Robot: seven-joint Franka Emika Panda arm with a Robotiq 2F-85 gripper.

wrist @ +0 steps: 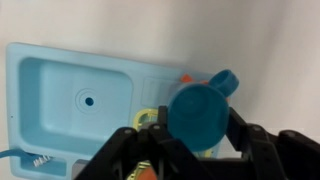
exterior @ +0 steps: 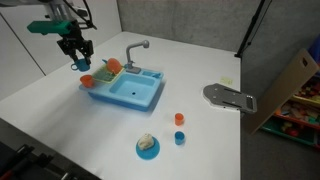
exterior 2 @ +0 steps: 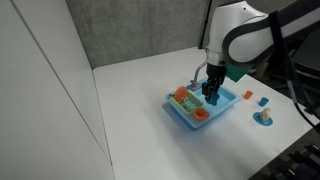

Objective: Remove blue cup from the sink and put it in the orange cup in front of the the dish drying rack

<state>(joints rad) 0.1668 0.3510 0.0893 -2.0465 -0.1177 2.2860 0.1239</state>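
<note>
Blue cup (wrist: 203,112) clamped in gripper (exterior: 77,58) over dish drying rack (exterior: 108,68)

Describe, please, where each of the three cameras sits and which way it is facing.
An exterior view: raised off the table, looking down across the sink; the gripper shows at upper left.
An exterior view: raised on another side, facing the sink; the white arm enters from upper right.
Wrist view: above the sink, looking down; dark fingers grip the blue cup.
Shared: all show the sink.
</note>
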